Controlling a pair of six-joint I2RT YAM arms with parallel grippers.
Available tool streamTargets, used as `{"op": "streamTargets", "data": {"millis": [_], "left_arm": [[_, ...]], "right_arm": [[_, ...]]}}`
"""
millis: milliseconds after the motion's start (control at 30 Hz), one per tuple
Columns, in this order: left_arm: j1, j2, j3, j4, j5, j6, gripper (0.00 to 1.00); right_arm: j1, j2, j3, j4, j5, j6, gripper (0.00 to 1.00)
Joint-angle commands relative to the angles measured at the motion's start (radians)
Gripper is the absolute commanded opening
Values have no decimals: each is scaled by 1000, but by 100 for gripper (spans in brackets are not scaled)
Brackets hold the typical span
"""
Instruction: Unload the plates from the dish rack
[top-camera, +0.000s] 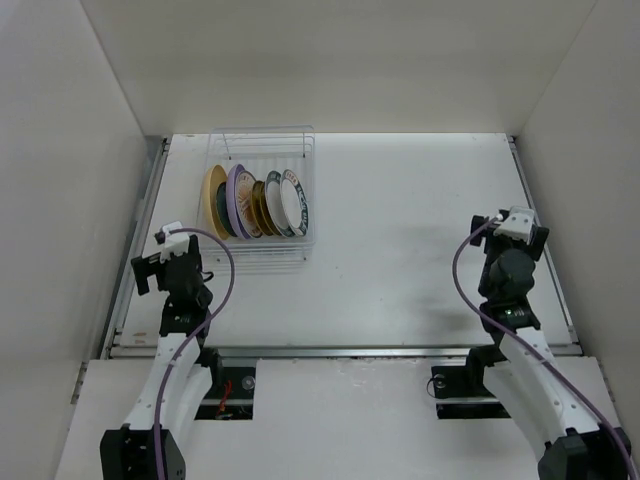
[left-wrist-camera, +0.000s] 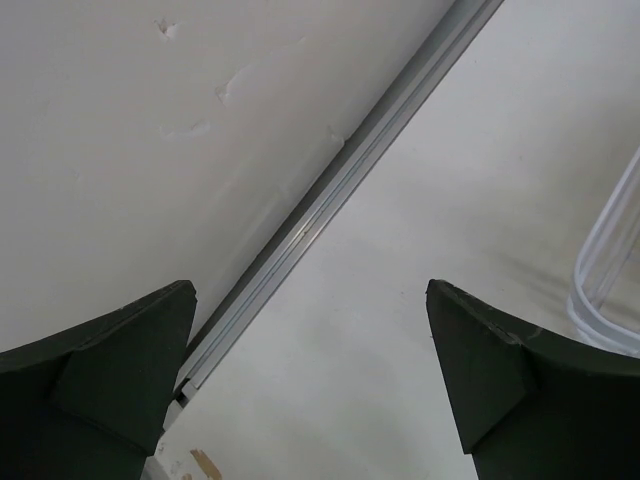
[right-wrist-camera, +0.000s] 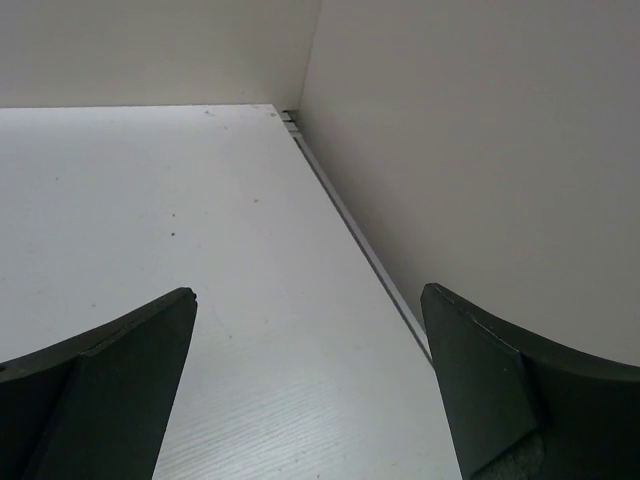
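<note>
The dish rack (top-camera: 262, 190) of clear wire stands at the back left of the table. Several plates stand upright in it in a row: a mustard-yellow plate (top-camera: 211, 192) at the left, then a lavender plate (top-camera: 238, 198), an amber plate (top-camera: 258, 206), and a white plate with a dark rim (top-camera: 293, 201) at the right. My left gripper (top-camera: 160, 262) is open and empty, to the front left of the rack and apart from it. In the left wrist view (left-wrist-camera: 308, 287) only a corner of the rack's wire (left-wrist-camera: 605, 270) shows. My right gripper (top-camera: 515, 232) is open and empty at the far right (right-wrist-camera: 308, 290).
White walls close in the table on the left, back and right. A metal rail (left-wrist-camera: 330, 195) runs along the left wall's foot, and another rail (right-wrist-camera: 355, 235) runs along the right wall. A metal strip (top-camera: 340, 350) marks the table's near edge.
</note>
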Motion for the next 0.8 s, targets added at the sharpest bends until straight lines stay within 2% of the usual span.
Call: {"op": "streamTargets", "data": {"millis": [0,33,67,133,167,233,267,333,367,400,433,467,500,533,600,633,667,733,767], "left_arm": [[-4,-17,-19,40,-2,7,100],[-4,-17,-19,40,-2,7,100],[-4,-17,-19,40,-2,7,100],[-4,-17,-9,40,26,29,100],[-4,-17,15,-28,58,45,100],[-4,-27,191,-200,113,80,100],[-4,-27,261,-342,200,121,100],[-4,19,469,-458,279,193,100],[-4,45,548,-588,344,217,100],[-4,74,628,-650,386,229,100],[-4,147,796,-711,430,238,100],[-4,189,887,-772,478,238,100],[-4,235,981,-901,571,253,100],[-4,284,1168,-963,615,254,100],[-22,427,1343,-1122,706,275,100],[-42,477,1427,-1174,721,286,100],[-65,577,1587,-1226,721,302,100],[-157,685,1737,-1381,712,303,100],[-191,738,1872,-1437,695,303,100]], "right_arm": [[-6,10,134,-105,-108,-22,100],[-6,10,169,-157,-147,-22,100],[-6,23,249,-268,-257,-42,100],[-6,71,320,-335,-353,-86,100],[-6,91,346,-335,-390,-86,100],[-6,151,436,-349,-390,-35,100],[-6,167,467,-349,-378,-13,100],[-6,216,550,-338,-405,12,100],[-6,235,578,-338,-445,12,100],[-6,253,605,-351,-530,12,100],[-6,299,659,-377,-566,12,100],[-6,325,683,-387,-602,12,100],[-6,353,711,-400,-623,12,100],[-6,379,772,-442,-657,12,100],[-6,453,828,-466,-683,12,100],[-6,473,854,-476,-692,12,100],[-6,502,892,-477,-692,21,100],[-6,511,905,-446,-702,109,100],[-6,522,917,-405,-685,171,100]]}}
